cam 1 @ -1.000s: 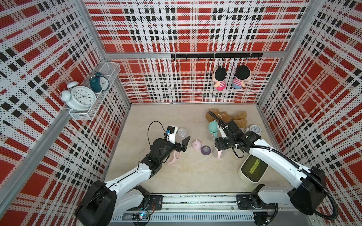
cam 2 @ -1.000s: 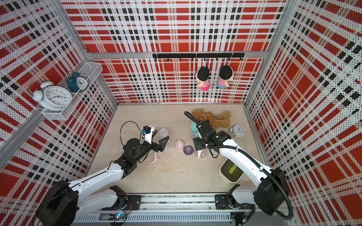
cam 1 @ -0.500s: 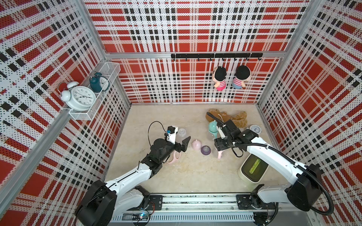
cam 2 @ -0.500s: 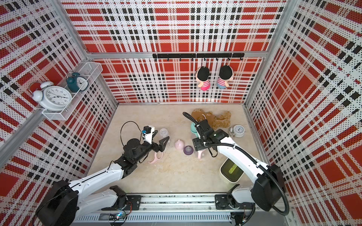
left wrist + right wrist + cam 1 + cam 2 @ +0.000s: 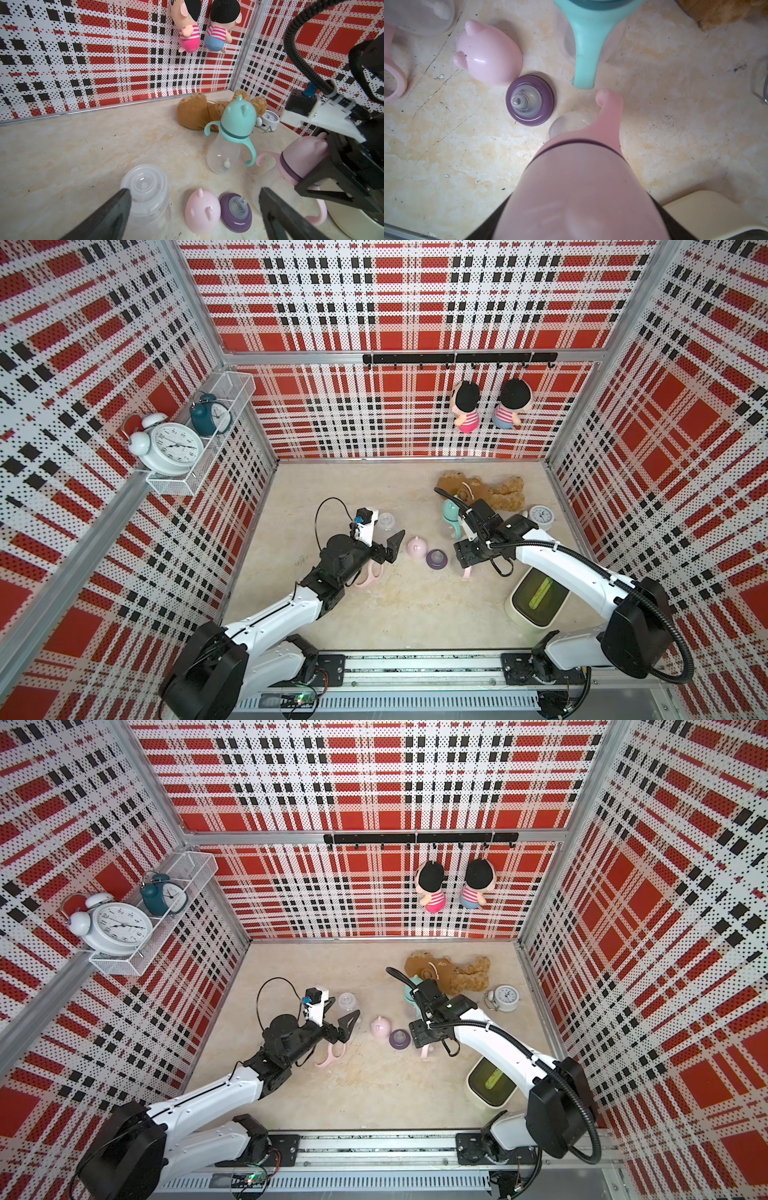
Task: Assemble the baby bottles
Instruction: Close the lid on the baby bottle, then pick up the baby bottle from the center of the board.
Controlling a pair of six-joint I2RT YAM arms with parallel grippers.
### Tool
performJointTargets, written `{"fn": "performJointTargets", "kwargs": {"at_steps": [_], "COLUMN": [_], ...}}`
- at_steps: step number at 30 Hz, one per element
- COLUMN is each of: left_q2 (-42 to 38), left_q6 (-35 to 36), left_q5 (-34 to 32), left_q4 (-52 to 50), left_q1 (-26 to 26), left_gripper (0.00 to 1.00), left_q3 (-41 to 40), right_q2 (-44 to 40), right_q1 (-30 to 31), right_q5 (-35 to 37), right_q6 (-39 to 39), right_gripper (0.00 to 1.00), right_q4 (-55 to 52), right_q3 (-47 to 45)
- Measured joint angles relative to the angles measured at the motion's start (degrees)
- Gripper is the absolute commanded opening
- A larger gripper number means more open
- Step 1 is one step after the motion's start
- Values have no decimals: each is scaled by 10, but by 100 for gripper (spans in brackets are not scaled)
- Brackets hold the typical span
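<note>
In both top views the left gripper (image 5: pixel 390 531) has its jaws spread wide, a clear bottle (image 5: pixel 385 523) just ahead of them on the surface (image 5: pixel 395 614); the right gripper (image 5: pixel 465 562) points down over a pink-capped bottle (image 5: pixel 466 573). In the left wrist view a loose pink cap (image 5: pixel 202 212) and purple teat collar (image 5: pixel 235 212) sit side by side ahead, between the spread tips. In the right wrist view the pink-capped bottle (image 5: pixel 581 176) fills the gap between the right jaws; whether they pinch it, I cannot tell.
</note>
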Motion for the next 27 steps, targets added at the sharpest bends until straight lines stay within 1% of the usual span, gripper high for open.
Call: {"fn": "performJointTargets", "kwargs": {"at_steps": [3,7,11,16,22,27], "left_q2": [0,0,0,-3,-17,-35], "left_q6": [0,0,-2,-22,-61,-97], "left_q5": [-1,-3,-4,-5,-42,-88], "left_q4": [0,0,0,-3,-27,-85], "left_q1": [0,0,2,12,23,42], "left_gripper": [98,98,98,98,98,98], "left_q3": [0,0,0,6,42,91], "right_q2": [0,0,-14,-62,-117,-107], "right_q1": [0,0,0,0,9,44], "right_q5": [3,9,6,-12,-68,-81], "right_q6": [0,-3,-5,-12,-15,-17], "right_gripper": [86,90,91,92,92,93], "right_q4": [-2,-4,-6,-21,-10,40], "right_q3": [2,16,42,82,122,125]}}
